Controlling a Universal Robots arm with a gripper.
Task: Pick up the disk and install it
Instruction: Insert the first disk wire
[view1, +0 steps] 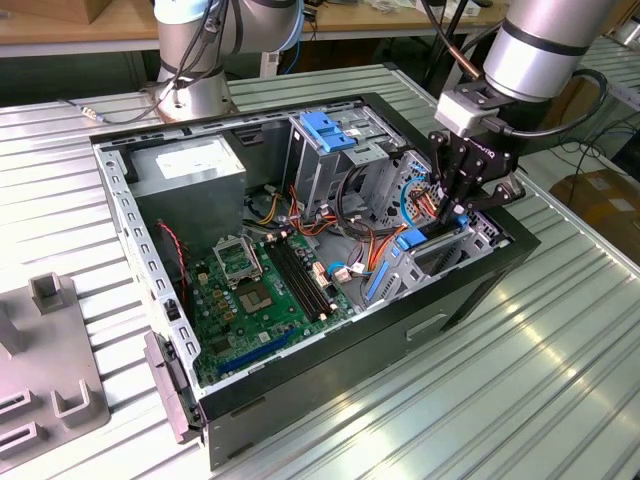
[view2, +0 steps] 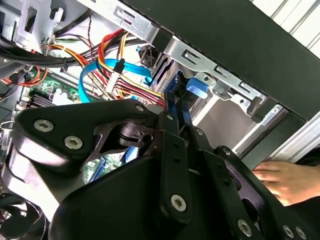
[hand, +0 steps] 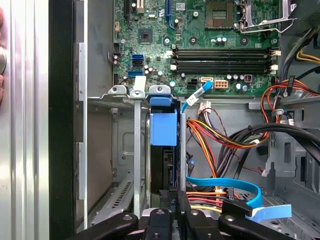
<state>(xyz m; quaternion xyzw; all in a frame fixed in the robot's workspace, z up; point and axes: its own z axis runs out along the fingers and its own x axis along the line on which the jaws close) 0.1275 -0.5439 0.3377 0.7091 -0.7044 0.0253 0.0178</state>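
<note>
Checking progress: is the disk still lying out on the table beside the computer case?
No, the disk stands on edge inside the case's drive bay.

Silver-grey tubular arm (view1: 535, 45), black cable alongside, black linkage gripper (view1: 462, 200) with silver screws

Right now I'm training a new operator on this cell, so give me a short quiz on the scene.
1. True or false: the disk lies flat on the motherboard.
2. What are the jaws of the gripper shut on? A) a cable B) the disk C) nothing
3. Fill in: outside the case, the second wrist view shows a person's ____.
Key: 1 false, it stands on edge; 2 B; 3 hand.
</note>
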